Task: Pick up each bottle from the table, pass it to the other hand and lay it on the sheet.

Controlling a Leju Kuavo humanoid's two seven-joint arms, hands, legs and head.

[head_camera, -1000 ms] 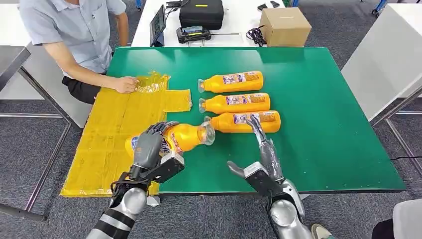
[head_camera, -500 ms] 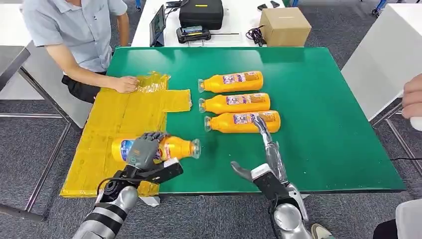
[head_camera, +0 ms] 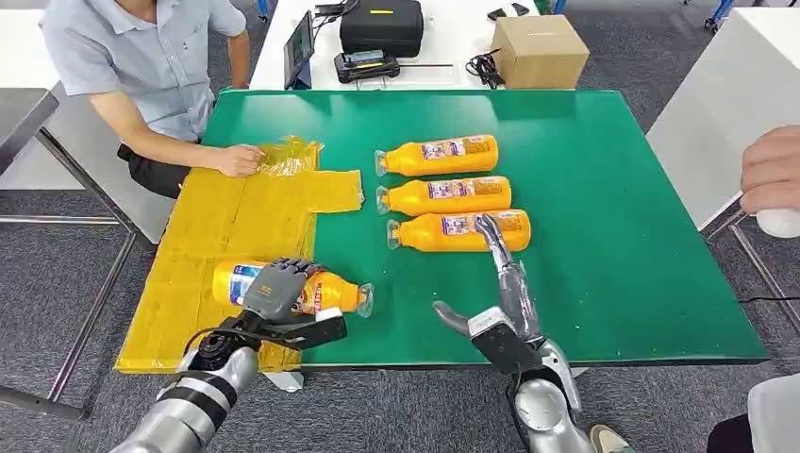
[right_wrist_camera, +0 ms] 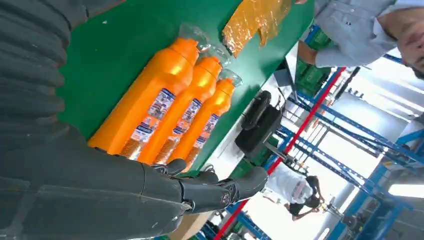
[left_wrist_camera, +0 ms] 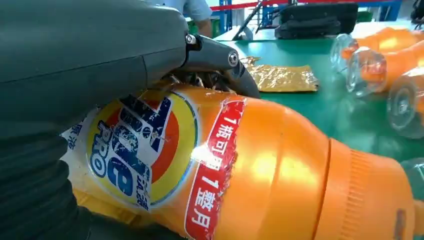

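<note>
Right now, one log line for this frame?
left hand: holds bottle low over yellow sheet | right hand: open, empty | row of three bottles: on table

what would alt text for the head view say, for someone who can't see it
The robot's left hand holds an orange bottle lying on its side at the edge of a yellow sheet on a green table. Its right hand reaches toward three more bottles, and a seated person touches the sheet.

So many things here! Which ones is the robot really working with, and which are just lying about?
Working with:
- held bottle, gripped by the left hand
- three bottles on the table
- yellow sheet
- right hand, open

Lying about:
- cardboard box
- black case
- tablet
- cables
</note>
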